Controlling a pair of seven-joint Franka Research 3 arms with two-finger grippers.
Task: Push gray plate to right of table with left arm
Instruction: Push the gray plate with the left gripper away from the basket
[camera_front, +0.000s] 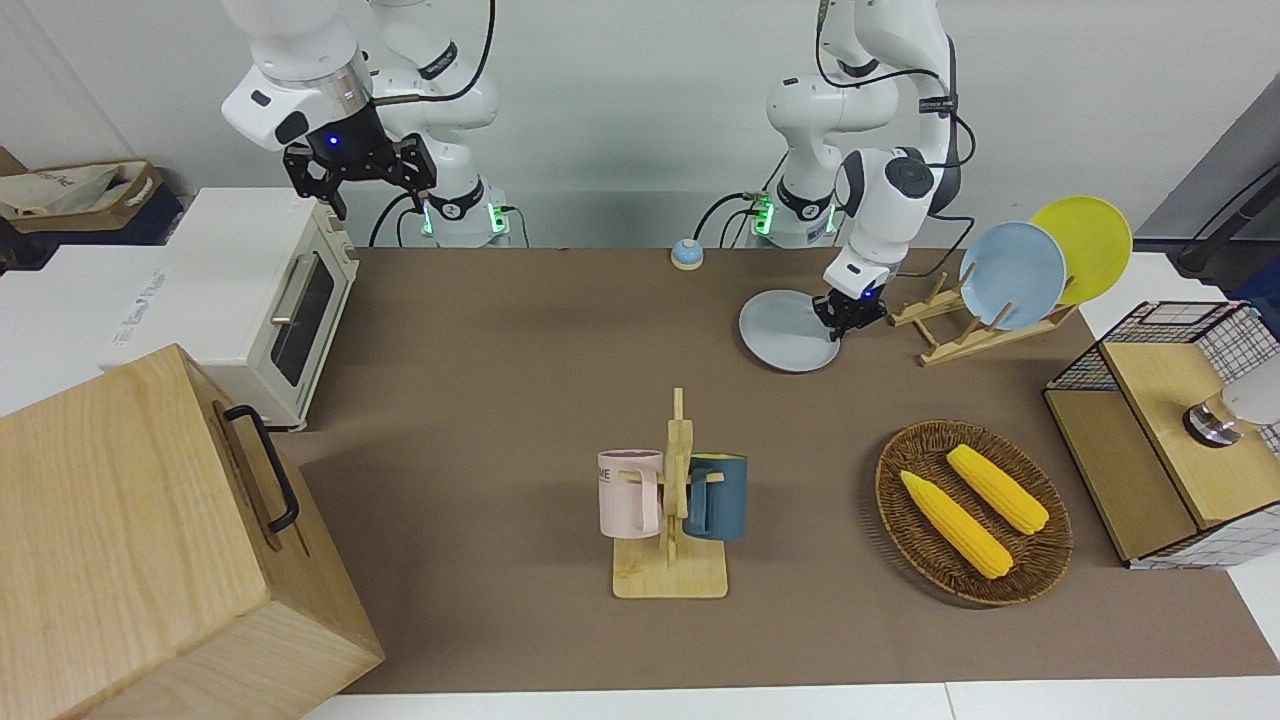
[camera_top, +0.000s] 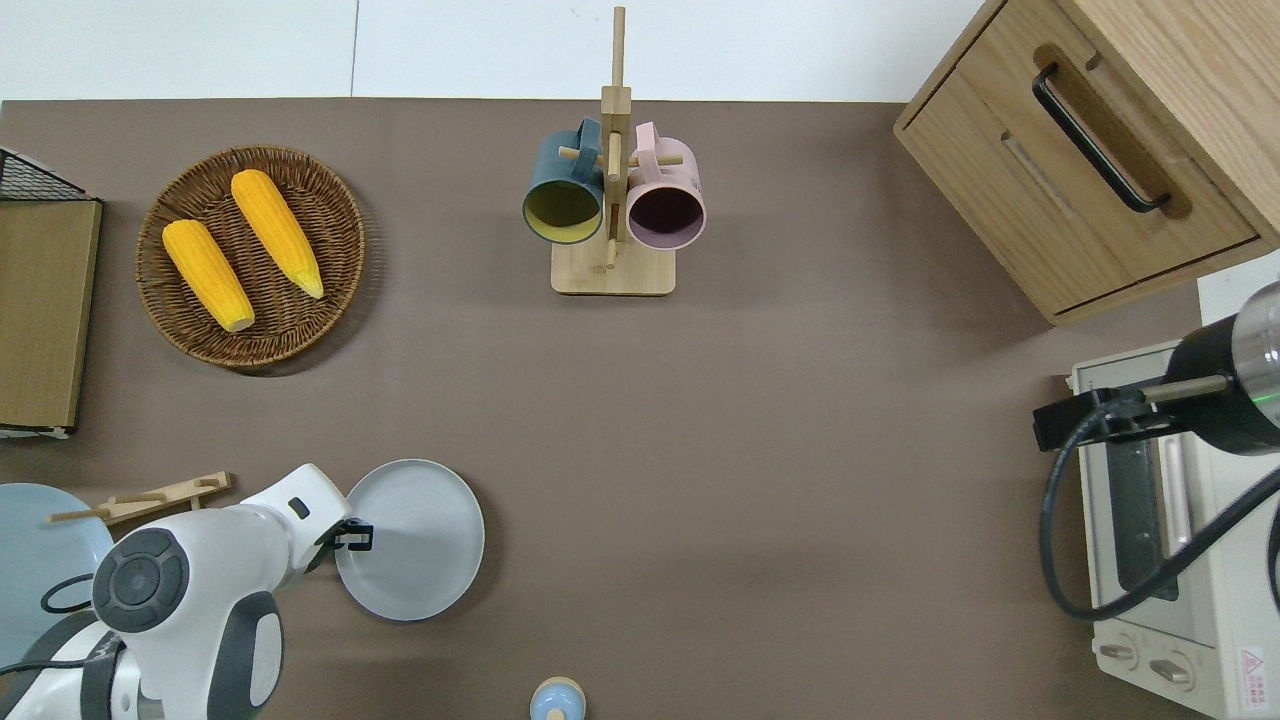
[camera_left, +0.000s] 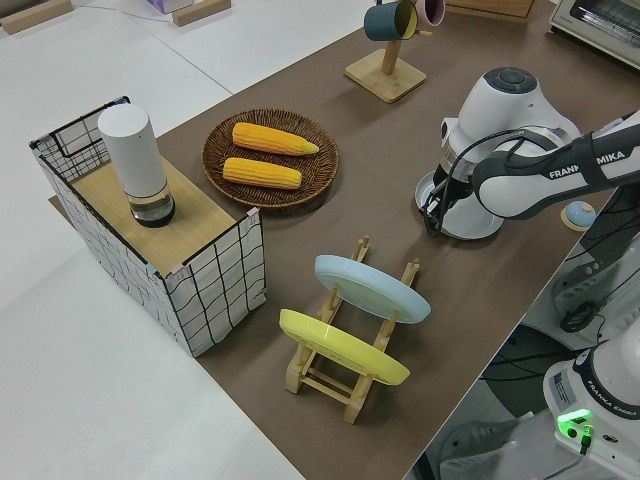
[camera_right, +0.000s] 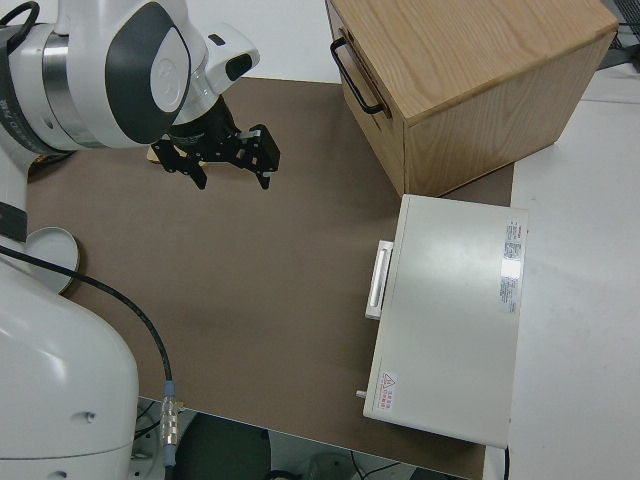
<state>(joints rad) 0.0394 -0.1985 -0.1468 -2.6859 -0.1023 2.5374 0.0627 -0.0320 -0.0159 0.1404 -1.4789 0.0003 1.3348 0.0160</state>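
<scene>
White arms (camera_front: 880, 100) — gray joint caps, black cables (FRANKA EMIKA lettering).

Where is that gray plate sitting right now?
The gray plate lies flat on the table toward the left arm's end, beside the wooden plate rack, with the left hand at its rim.

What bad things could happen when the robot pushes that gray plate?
The left gripper touches only the gray plate at its edge, off-centre, so the plate might spin or slip away instead of sliding straight. If it veers away from the robots, it could bump the mug rack. The small bell nearer the robots could get knocked too.
</scene>
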